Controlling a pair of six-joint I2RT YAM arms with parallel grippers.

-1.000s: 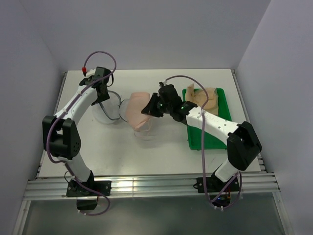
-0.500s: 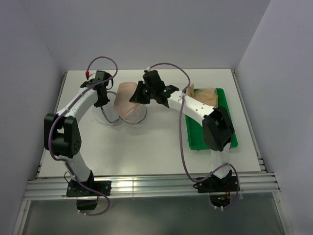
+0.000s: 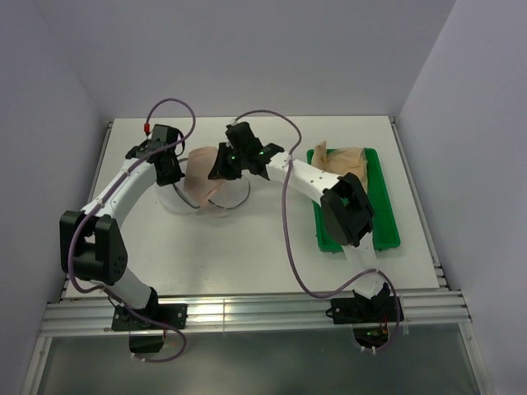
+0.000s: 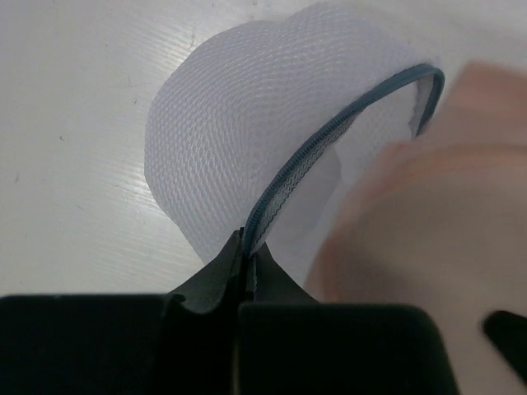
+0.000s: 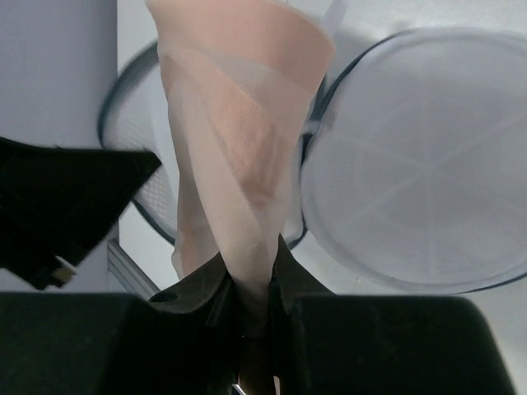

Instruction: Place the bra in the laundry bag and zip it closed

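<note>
**Operator:** What is each gripper gripping, and where is the bra sitting?

**Technician:** The left gripper is pinching the grey zip rim of the laundry bag with its jaws closed on it, propping one mesh half up. The right gripper is clamping a fold of the bra. The bra is hanging over the open bag, across the join between its two halves.

**Operator:** What could be going wrong from here?

**Technician:** The bra is probably going to drape over the rim instead of dropping into the dome. A trailing strap would then jam the zip. The thin rim may also slip from the pinch and let the propped half collapse. The grippers are working just beside each other, so contact is a risk.

**Operator:** And the arm poses?

**Technician:** The left arm is reaching forward and bending inward at the wrist. The right arm is stretching diagonally across the table, past the green tray, and angling its wrist down over the bag.
</note>
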